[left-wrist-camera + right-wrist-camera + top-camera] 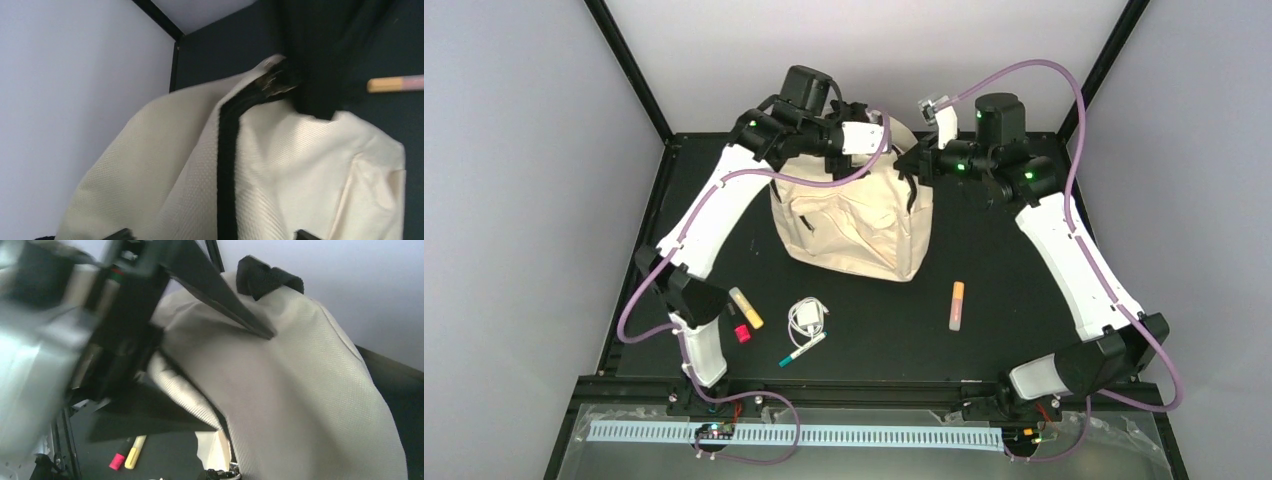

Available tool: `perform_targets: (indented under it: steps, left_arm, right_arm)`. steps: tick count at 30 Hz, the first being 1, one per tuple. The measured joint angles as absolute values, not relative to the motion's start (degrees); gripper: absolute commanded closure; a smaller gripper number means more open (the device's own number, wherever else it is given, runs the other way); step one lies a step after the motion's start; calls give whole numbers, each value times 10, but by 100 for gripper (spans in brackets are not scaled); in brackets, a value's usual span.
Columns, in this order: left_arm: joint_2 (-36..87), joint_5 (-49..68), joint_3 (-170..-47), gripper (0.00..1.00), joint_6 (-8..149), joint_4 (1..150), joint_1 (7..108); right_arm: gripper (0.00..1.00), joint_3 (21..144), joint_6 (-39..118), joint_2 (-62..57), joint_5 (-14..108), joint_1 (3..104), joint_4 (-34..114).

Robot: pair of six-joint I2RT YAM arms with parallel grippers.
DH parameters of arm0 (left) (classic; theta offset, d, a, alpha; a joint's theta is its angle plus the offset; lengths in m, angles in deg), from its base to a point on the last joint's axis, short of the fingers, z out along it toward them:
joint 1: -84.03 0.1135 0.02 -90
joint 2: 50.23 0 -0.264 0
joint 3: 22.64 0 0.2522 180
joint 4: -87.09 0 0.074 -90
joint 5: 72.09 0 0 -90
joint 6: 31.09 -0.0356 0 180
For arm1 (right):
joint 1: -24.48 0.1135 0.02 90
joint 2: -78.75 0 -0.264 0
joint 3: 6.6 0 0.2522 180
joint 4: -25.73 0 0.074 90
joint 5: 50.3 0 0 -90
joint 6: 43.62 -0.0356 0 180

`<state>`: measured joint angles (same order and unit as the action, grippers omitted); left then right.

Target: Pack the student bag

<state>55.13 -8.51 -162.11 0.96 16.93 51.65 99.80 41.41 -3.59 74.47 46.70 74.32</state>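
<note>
**Top view:** student bag (849, 225) stands upper centre on the counter (1024, 340), top up. Left fingers (876, 138) sit over its top rim, and right fingers (919, 165) are at its upper right corner. Loose items lie lower in the frame, well apart from both. Yellow highlighter (746, 307), small red piece (742, 334), white cable (806, 318) and green-tipped marker (802, 348) are lower left, nearer the left arm. Orange highlighter (957, 305) is lower right with its long axis up-down in the frame, nearer the right arm.

**Left wrist:** left fingers (119, 233) are released and spread wide, with only the tips showing at the bottom edge. The bag (300, 165) fills the frame ahead of them. Its black strap (227, 165) runs top to bottom.

**Right wrist:** right fingers (220, 300) are clenched on the bag's zipper pull at the bottom edge, so that arm looks busy holding.

Likely the free left arm grips the bag's top rim next. The items lie down-frame, away from the bag.
</note>
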Motion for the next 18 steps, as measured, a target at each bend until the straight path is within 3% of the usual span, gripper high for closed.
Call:
perform_targets:
  steps: [2, 3, 9, 18]
  left_arm:
    - [569, -75, -1617, 89, 26, 185, 517]
    - [573, -74, -1615, 97, 31, 191, 517]
    - [558, -106, -1610, 99, 56, 177, 518]
    - [546, -153, -1600, 98, 56, 128, 519]
  right_arm:
    - [99, 985, 416, -29, 744, 468, 742]
    - [99, 976, 416, -23, 743, 468, 742]
    - [99, 862, 408, 51, 716, 467, 714]
    - [99, 644, 345, 135, 764, 424, 525]
